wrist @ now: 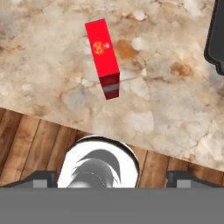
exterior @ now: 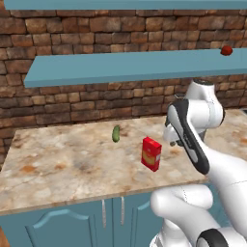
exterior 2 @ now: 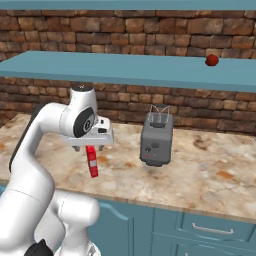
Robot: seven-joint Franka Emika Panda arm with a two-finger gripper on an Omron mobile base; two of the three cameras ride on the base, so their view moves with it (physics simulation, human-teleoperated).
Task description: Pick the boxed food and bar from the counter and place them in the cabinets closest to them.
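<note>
Tall thin red carton (exterior: 151,153) stands upright near the front edge of the beige marbled stone tabletop (exterior: 58,164), w/ a small green pickle (exterior: 116,133) farther back-left. Two-finger gripper (exterior 2: 90,146) hovers just above the carton, jaws wide apart, holding nothing; fingertips partly hidden behind the hand. Grey toaster (exterior 2: 156,139) to the right, cut off in hand view. Small red round item (exterior 2: 212,60) on the teal-blue shelf slab (exterior 2: 125,67); type unclear.

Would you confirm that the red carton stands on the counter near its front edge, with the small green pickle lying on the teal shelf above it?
Not quite. The pickle lies on the counter, behind the red carton, not on the teal shelf; the left base view shows this. The carton does stand on the counter near its front edge.
</note>
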